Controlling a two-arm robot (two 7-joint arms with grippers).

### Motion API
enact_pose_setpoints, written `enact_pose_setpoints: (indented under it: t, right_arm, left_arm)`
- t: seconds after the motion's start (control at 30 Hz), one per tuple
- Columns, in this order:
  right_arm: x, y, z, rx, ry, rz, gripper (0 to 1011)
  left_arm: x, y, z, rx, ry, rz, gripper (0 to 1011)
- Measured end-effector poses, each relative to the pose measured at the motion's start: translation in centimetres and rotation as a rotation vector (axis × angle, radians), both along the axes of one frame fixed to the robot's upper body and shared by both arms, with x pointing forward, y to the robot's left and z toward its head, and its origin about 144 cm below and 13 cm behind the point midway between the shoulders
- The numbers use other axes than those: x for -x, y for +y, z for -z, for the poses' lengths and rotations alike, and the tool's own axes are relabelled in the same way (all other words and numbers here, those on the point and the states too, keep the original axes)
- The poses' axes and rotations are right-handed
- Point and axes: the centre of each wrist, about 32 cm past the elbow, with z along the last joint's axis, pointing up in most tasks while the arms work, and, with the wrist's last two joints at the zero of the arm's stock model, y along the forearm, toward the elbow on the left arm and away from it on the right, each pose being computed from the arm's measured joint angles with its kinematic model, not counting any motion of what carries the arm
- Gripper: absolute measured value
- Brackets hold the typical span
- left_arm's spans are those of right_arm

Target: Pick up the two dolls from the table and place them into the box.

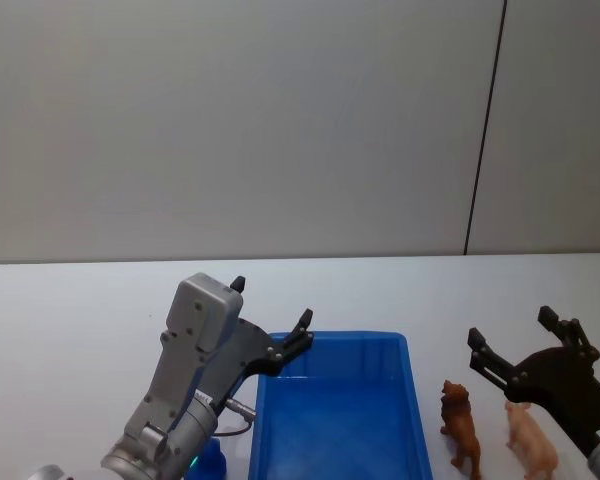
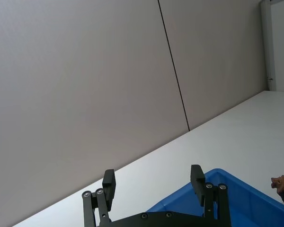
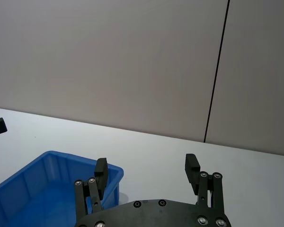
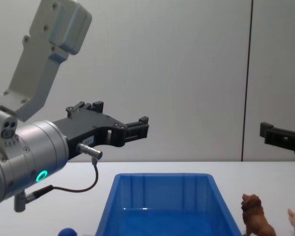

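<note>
Lion doll [image 1: 463, 425] and pig doll [image 1: 532, 445] face away from robot; left hand [image 1: 271, 301], right hand [image 1: 511, 326] open, empty.

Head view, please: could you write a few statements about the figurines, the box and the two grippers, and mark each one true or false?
1. The lion figurine stands on the table, to the right of the blue box. True.
2. The pig figurine lies inside the box. False: it stands on the table, to the right of the lion.
3. The left gripper has its jaws shut on a figurine. False: the jaws are open and empty, above the box's far left corner.
4. The right gripper hangs with its jaws open near the two figurines. True.
</note>
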Motion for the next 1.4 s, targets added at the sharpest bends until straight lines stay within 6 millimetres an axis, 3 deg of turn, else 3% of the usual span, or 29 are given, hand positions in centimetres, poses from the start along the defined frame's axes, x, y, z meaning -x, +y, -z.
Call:
enact_pose_setpoints:
  t: [0.87,1.4]
  right_arm:
    - [0.0,-0.1,0.0,0.001,0.002,0.0,1001]
    - [1.4,-3.6,0.2,0.042,0.112,-0.025,1001]
  left_arm:
    - [0.0,0.0,0.0,0.0,0.0,0.0,1002]
    - [0.0,0.0,0.0,0.0,0.0,0.0,1002]
